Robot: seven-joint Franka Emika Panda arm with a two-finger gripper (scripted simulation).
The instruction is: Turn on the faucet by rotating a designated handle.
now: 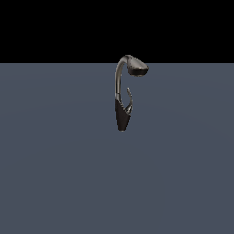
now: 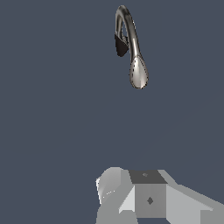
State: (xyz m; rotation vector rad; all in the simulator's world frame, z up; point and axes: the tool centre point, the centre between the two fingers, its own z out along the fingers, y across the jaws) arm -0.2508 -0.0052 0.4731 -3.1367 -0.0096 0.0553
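On the flat slate-grey floor (image 1: 55,173) that fills the exterior view's left there is only bare surface; moving rightward, just past centre, the faucet (image 1: 121,109) stands with its tapered black base narrowing to a point at 6 o'clock. Its grey neck (image 1: 118,80) climbs toward 12 o'clock and arches over to a wide, flattened spout head (image 1: 137,67) at about 1 o'clock from the base. On the exterior view's right side of the base, the handle (image 1: 130,101), a thin hooked lever, curls upward from the black cone, much shorter than the neck and apart from the spout head above it. In the wrist view the faucet is seen from above, the spout head a shiny oval with the dark base behind it. The gripper (image 2: 144,197) appears there only as pale grey blocks well apart from the faucet; its fingertips are not visible, so whether it is open or closed cannot be told.
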